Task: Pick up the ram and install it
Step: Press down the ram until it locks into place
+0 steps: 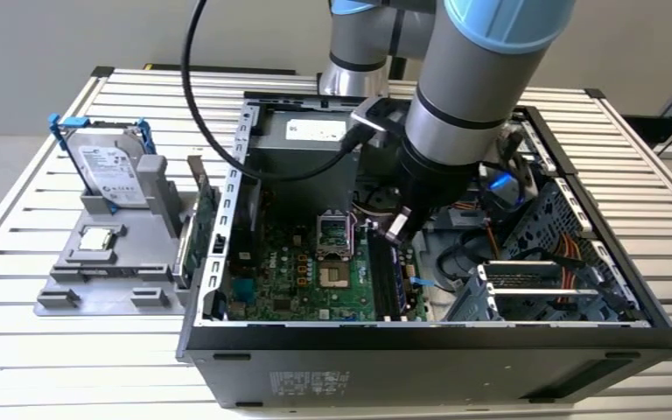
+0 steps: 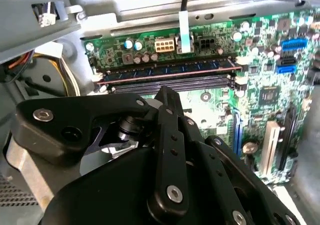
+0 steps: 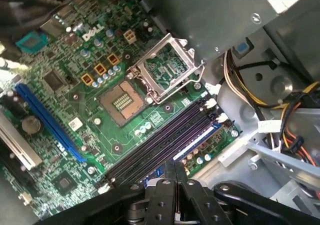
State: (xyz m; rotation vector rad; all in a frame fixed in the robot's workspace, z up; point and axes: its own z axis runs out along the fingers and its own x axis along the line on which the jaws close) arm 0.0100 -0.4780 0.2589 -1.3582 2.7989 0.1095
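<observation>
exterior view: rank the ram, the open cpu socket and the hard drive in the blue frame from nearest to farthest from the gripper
1. the ram, directly below the gripper, in the case.
2. the open cpu socket, toward the exterior view's left, on the motherboard.
3. the hard drive, outside the case, far on the exterior view's left.

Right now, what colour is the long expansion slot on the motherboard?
Blue. The long expansion slot on the green motherboard shows best in the first wrist view.
</observation>
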